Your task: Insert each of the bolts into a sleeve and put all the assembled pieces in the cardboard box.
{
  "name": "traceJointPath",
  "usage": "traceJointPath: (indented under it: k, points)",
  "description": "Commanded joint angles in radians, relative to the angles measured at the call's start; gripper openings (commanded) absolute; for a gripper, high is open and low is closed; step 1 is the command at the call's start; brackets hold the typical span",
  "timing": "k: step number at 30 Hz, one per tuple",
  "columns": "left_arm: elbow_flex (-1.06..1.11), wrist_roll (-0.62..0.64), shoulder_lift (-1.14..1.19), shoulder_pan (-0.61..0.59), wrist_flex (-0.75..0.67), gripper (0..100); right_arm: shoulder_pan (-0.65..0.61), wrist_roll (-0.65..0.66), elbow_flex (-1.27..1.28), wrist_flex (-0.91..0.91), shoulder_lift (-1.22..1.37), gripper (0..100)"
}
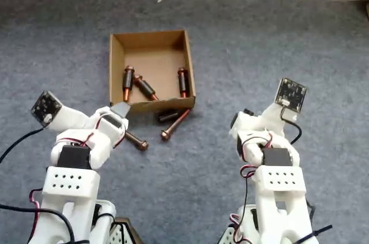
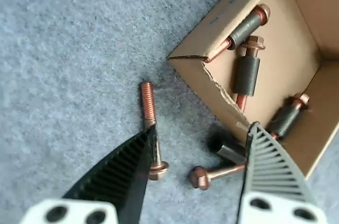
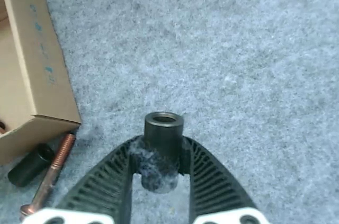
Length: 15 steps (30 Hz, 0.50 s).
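The bench (image 1: pixel 288 36) is speckled grey and the cardboard box (image 1: pixel 155 59) plain brown; every bolt (image 1: pixel 175 125) is shiny copper and every sleeve (image 1: pixel 168 116) matte charcoal, nearly black. Both arms (image 1: pixel 69 183) are white, while the left hand (image 2: pixel 203 127) and right hand (image 3: pixel 162 140) have finely ribbed fingers, all black but one pale grey one on the left hand.

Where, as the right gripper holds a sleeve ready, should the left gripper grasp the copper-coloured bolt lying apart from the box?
Grip the copper-coloured metal bolt on its shank near the head, from above: it lies flat, leaving the threaded end free for the dark cylindrical sleeve.
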Motion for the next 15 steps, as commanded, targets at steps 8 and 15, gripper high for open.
traceJointPath:
  k: [8, 15]
  points:
    - [-0.013, -0.603, -0.024, -0.008, -0.002, 27, -0.002, -0.006, -0.007, -0.022, -0.030, 0.5]
    - [-0.013, -0.813, -0.024, -0.012, -0.005, 27, -0.002, -0.006, -0.007, -0.022, -0.030, 0.5]
